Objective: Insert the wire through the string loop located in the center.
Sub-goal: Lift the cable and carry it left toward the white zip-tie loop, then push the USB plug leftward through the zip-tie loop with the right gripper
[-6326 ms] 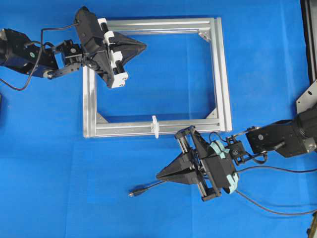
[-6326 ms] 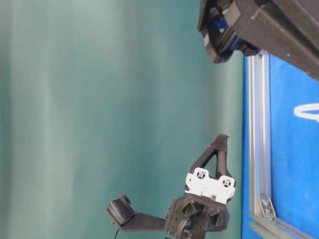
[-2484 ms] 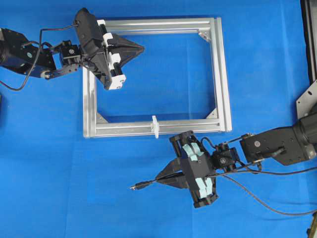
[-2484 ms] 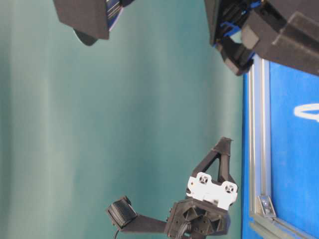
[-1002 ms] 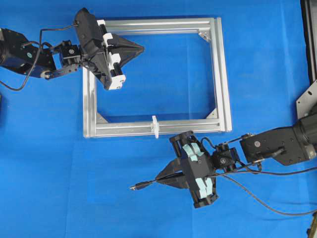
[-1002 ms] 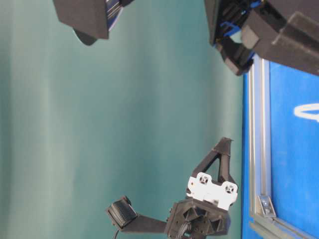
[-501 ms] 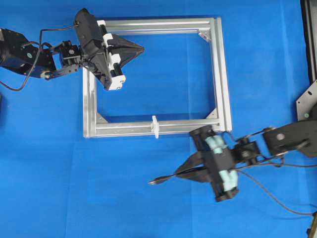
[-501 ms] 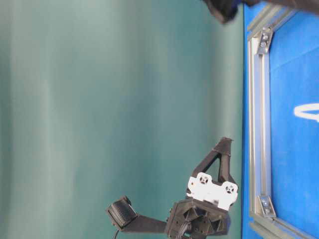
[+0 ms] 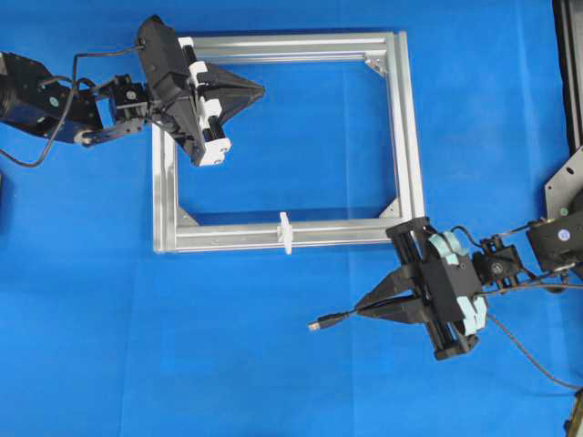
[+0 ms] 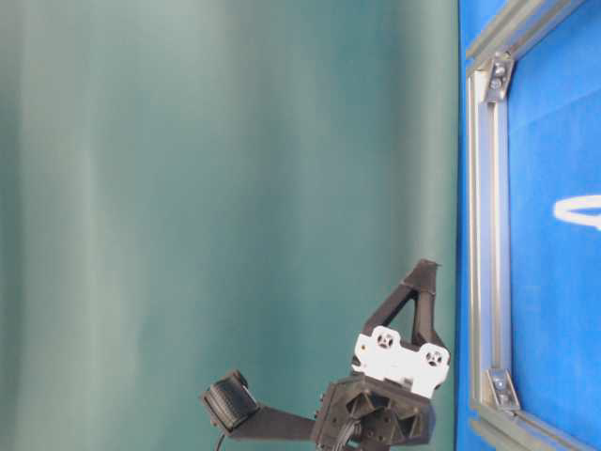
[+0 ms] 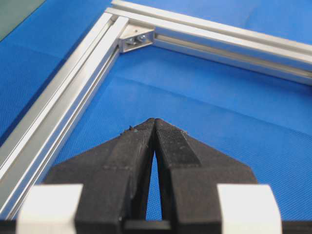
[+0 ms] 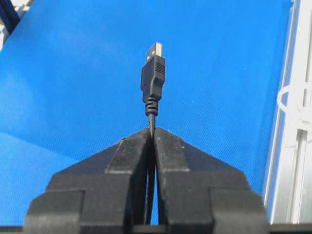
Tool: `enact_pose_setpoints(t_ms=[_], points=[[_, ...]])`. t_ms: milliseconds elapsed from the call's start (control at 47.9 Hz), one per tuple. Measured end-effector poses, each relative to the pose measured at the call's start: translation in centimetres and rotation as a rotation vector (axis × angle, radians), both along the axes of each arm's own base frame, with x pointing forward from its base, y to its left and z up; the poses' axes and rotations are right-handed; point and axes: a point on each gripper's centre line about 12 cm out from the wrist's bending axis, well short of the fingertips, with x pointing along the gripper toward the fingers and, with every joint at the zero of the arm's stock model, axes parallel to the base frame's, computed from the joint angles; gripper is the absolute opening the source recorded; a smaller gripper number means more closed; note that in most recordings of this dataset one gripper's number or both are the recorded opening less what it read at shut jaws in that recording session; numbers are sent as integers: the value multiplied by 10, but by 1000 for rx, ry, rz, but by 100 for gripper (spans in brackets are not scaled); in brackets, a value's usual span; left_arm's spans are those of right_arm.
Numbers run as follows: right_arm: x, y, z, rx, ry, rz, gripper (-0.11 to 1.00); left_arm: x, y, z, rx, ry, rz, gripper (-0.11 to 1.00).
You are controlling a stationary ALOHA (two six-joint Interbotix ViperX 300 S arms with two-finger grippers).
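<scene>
My right gripper point(image 9: 360, 312) is shut on the wire point(image 9: 335, 319), a thin black cable, just behind its plug. The plug tip point(image 9: 316, 324) points left, below and to the right of the string loop point(image 9: 285, 231). That small white loop stands on the frame's near bar. In the right wrist view the plug point(image 12: 153, 73) sticks straight out past the gripper point(image 12: 152, 130), and the string loop point(image 12: 284, 103) is at the right edge. My left gripper point(image 9: 262, 89) is shut on nothing, hovering inside the frame's upper left corner. Its fingertips point(image 11: 146, 127) touch.
The silver aluminium frame point(image 9: 406, 137) lies flat on the blue cloth, with corner brackets point(image 11: 135, 40) inside it. The wire's slack point(image 9: 533, 350) trails off at the lower right. A black stand point(image 9: 572, 64) borders the right edge. The table-level view shows the left gripper point(image 10: 427, 268) beside the frame.
My right gripper has carried the wire to the right and slightly up, so the plug now lies right of the loop's line. The right arm has left the table-level view. The left arm has stayed still.
</scene>
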Motion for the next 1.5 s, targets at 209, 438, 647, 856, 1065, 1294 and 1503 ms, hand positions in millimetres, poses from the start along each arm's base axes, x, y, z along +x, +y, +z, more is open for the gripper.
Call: enact_pose_setpoints(t_ms=[209, 438, 647, 856, 1065, 1294, 1503], points=[[1, -6, -2, 2, 15, -25, -2, 0, 1, 0, 1, 0, 1, 0], [5, -35, -6, 1, 29, -119, -2, 0, -1, -1, 0, 1, -2, 0], [8, -64, -9, -1, 41, -211, -2, 1, -2, 0, 0, 0, -6, 0], [9, -80, -14, -2, 58, -266, -2, 1, -2, 0, 0, 0, -6, 0], [9, -84, -16, -3, 62, -278, -2, 1, -3, 0, 0, 0, -8, 0], [9, -84, -15, -4, 60, -277, -2, 1, -3, -1, 0, 1, -8, 0], [9, -84, -16, -4, 62, -277, -2, 1, -3, -1, 0, 1, -8, 0]])
